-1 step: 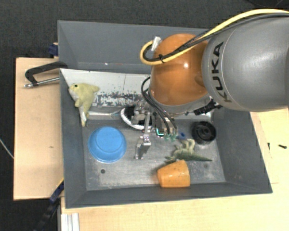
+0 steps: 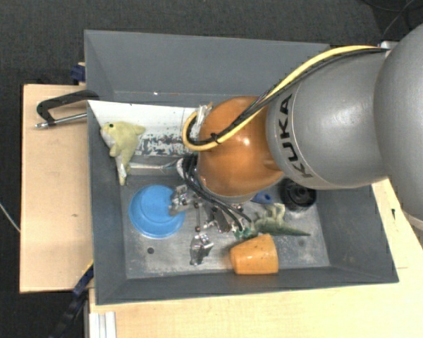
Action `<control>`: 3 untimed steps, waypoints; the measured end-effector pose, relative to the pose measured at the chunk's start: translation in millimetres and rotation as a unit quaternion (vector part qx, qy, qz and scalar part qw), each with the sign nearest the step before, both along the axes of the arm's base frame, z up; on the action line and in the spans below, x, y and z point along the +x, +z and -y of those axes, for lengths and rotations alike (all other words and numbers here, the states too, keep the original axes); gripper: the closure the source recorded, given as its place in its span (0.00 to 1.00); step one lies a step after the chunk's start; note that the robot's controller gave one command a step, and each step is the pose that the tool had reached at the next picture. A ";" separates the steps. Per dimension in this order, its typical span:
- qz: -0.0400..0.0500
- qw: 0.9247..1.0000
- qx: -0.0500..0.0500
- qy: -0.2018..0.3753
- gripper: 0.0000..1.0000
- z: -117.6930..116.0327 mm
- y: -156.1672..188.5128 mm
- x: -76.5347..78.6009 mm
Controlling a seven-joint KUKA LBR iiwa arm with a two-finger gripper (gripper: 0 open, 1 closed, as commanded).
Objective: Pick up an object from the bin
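bin [image 2: 218, 62]: grey metal, sloped walls, flat floor; a few loose things spread out, no heap.
arm [image 2: 338, 118]: entering across the right wall; orange cover [image 2: 236, 150] on the wrist, yellow cable looped over it; hiding much of the floor's middle.
gripper [image 2: 188, 225]: low over the front middle of the floor, between blue cup and orange cup.
fingers [image 2: 199, 248]: apart, nothing between them; one tip just beside the blue cup's right rim, the other over bare floor near the front wall.
reason for pose: judged a descent with the fingers spread to straddle something; target not certain, the blue cup being nearest.
blue cup [image 2: 155, 213]: front left of the floor; round, shallow, plain bright blue, mouth up; smooth rim, probably light and easy to pinch at the wall.
orange cup [image 2: 255, 254]: on its side against the front wall, right of the gripper.
green toy [image 2: 276, 224]: lizard-like, thin tail, behind the orange cup, close to the wrist.
pale yellow toy [image 2: 123, 143]: soft-looking, back left corner, well apart.
printed card [image 2: 151, 129]: along the back wall.
black round thing [image 2: 297, 194]: by the right wall, partly under the arm.
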State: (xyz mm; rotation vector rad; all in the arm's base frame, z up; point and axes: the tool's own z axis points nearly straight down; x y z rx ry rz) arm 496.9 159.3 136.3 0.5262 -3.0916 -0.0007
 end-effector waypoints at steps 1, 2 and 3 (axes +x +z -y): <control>0.012 0.999 0.003 -0.031 0.00 -16.2 -41.4 25.6; 0.013 0.999 0.005 -0.030 1.00 -17.5 -40.8 26.4; 0.004 1.000 0.002 -0.030 0.00 -16.8 -44.6 21.4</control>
